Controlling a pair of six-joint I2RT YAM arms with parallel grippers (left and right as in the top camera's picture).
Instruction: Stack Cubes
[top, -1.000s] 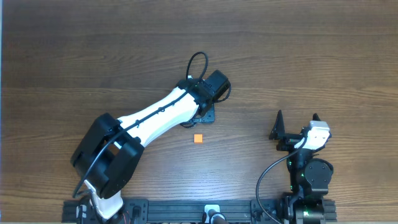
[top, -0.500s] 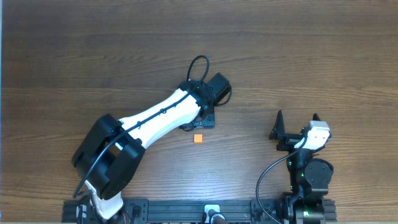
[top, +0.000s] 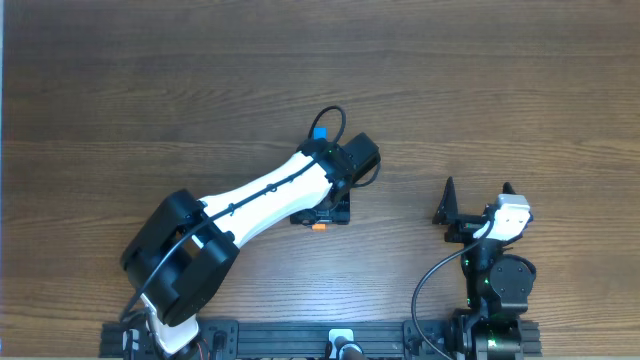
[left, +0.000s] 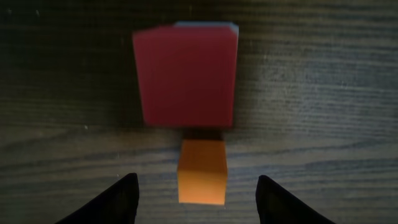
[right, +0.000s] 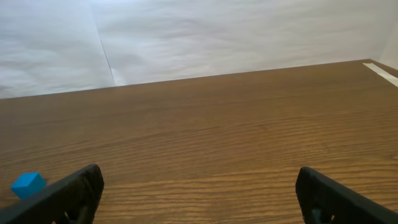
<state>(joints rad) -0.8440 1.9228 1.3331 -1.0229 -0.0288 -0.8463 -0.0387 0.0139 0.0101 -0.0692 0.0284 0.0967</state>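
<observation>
Bench (top: 150, 80) of dark brown wood carries everything. The left arm (top: 260, 190) stretches from its base toward the middle of the bench, and the right arm (top: 495, 270) stands folded near its own base, well apart from the cubes.

In the left wrist view the left gripper (left: 198, 178) is partly open with both fingers apart and nothing between them gripped. The orange cube (left: 201, 171) sits on the wood in the gap between the fingertips, touching neither. The right gripper (right: 198, 174) is spread wide and holds nothing, with bare wood ahead of it.

The red cube (left: 186, 74) looks the largest in the left wrist view and lies just beyond the orange cube, their near edges almost meeting. A thin strip of blue shows along its far edge, and I cannot tell whether that is something under it or behind it.

From above, the orange cube peeks out at the left gripper's edge, and the blue cube (top: 320, 133) shows just past the left arm's wrist. The right wrist view catches the blue cube at its lower left edge.
</observation>
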